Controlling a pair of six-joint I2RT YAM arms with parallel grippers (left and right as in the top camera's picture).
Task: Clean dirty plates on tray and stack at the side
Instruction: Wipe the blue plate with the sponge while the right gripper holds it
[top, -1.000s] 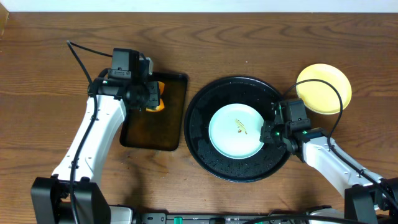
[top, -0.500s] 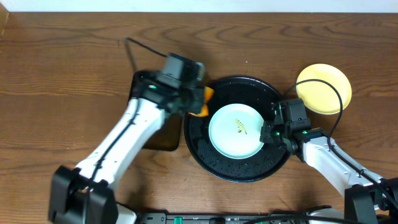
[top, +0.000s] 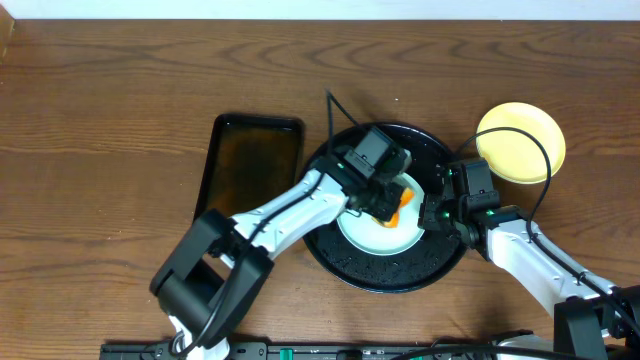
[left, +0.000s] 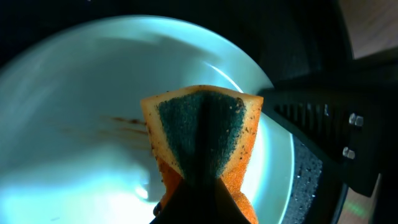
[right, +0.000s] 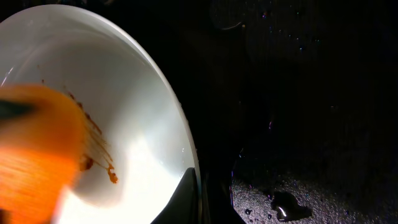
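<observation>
Scrub step in hand. Left fingers (left: 199, 196) clamped on sponge (left: 202, 134), sponge at mint plate (left: 74, 93) beside brown smear (left: 127, 123). Plate lies in black tray (top: 330, 255); right fingers (right: 183, 202) pinch its rim (apparently bracing). Next: wipe across smear, light pressure. Yellow plate (top: 520, 140) on tabletop beside tray.

White arm links (top: 290, 205), black joints, black cables (top: 337, 113), black left gripper (top: 392, 203).

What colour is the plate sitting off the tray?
The plate is pale yellow; overhead view shows it best.

Blurred sponge (right: 34, 155); plate (top: 385, 238) half under left arm (top: 300, 205).
</observation>
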